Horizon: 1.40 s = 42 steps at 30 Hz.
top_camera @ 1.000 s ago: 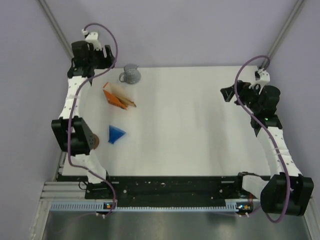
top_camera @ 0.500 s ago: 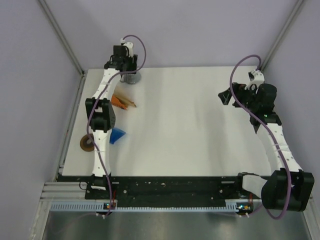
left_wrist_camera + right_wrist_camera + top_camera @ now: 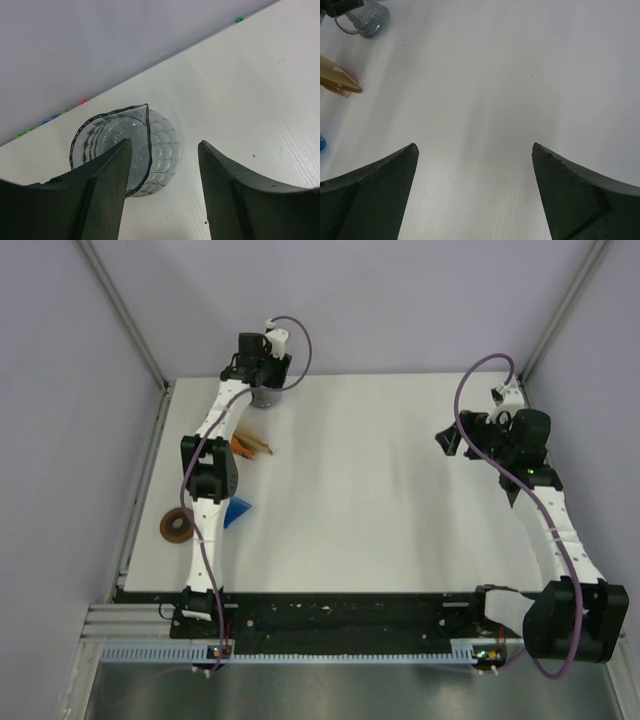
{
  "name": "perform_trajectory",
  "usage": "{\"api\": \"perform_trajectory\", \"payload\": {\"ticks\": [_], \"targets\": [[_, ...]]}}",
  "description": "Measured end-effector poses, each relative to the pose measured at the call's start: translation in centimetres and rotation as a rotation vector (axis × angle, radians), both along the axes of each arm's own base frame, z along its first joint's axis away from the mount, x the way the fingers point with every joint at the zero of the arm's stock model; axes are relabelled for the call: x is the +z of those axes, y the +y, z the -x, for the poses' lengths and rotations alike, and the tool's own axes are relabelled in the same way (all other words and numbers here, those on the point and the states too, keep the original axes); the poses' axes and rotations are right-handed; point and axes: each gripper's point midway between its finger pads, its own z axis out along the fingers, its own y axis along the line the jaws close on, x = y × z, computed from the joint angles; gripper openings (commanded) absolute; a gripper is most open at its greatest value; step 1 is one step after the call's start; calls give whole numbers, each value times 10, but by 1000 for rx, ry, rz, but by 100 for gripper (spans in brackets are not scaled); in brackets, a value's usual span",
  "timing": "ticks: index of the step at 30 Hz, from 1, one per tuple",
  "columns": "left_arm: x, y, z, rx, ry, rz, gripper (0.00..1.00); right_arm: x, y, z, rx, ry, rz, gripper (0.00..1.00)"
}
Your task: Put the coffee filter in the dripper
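Note:
The blue dripper (image 3: 239,511) lies on the table's left side, partly behind my left arm; its edge shows in the right wrist view (image 3: 321,142). The coffee filter is in view. At the far left my left gripper (image 3: 262,378) hangs over the grey mug (image 3: 266,398). In the left wrist view this gripper (image 3: 164,145) is open, one finger (image 3: 107,185) over the mug's (image 3: 162,150) mouth and the other beside it, gripping nothing. My right gripper (image 3: 447,437) hovers at the far right, open and empty (image 3: 475,146) above bare table.
An orange packet (image 3: 248,446) with tan papers lies between mug and dripper, also seen in the right wrist view (image 3: 337,80). A brown ring (image 3: 177,525) sits at the table's left edge. Lilac walls enclose the table on three sides.
My left arm swung from the far-left corner rightward to above the mug, and its jaws narrowed. The brown ring came into full view. The right gripper shifted slightly left.

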Motion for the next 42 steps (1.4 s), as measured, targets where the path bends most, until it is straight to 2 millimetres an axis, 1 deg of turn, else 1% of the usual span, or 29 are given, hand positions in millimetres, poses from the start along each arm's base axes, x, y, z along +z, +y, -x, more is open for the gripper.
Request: {"api": "perform_trajectory", "payload": {"ticks": [2,6,7,8,9,11,13,14,19,22,25,27,28,29,30,33,34,35,37,38,40,42], "targets": [[-8,2,-3,9,1,-12,63,0,0,0,1,1,2,95],[-31,7,-4,25,34,-36,61,-2,0,1,4,4,9,95],[-37,8,-5,29,42,-40,60,-2,0,1,4,5,11,95],[-42,9,-4,33,51,-44,55,-3,-1,1,5,7,12,95],[-47,10,-5,35,57,-49,47,-3,-1,2,6,8,14,95],[-48,10,-5,36,56,-53,18,-4,-1,2,6,12,17,95],[-48,8,-5,29,60,-44,2,-5,-1,2,5,14,18,95],[-49,9,-4,33,64,-47,0,-5,-1,3,5,16,18,95],[-46,3,1,1,77,-30,0,-5,-1,3,4,17,18,95],[-45,-8,17,-51,127,-5,0,-2,0,6,6,11,18,95],[-41,-27,49,-132,195,9,0,5,0,9,6,-10,19,95],[-32,-48,80,-218,230,1,0,12,0,11,6,-28,19,95],[-26,-63,100,-275,244,-8,0,15,0,12,5,-37,19,95],[-15,-81,130,-357,257,-27,0,18,1,14,6,-47,19,95],[-12,-98,141,-398,261,-33,0,21,1,15,7,-56,19,95],[9,-158,202,-597,240,-69,0,29,3,19,12,-78,19,95],[13,-177,221,-657,236,-76,0,31,3,21,15,-85,19,95],[15,-192,237,-704,234,-78,0,33,4,22,17,-92,19,95],[9,-216,272,-794,249,-84,0,40,5,26,19,-113,19,95],[2,-222,287,-823,268,-89,0,44,5,28,20,-126,20,95],[-16,-226,306,-849,309,-101,0,52,5,32,20,-152,22,95],[-37,-222,318,-843,358,-126,0,60,5,37,20,-179,24,95]]}}
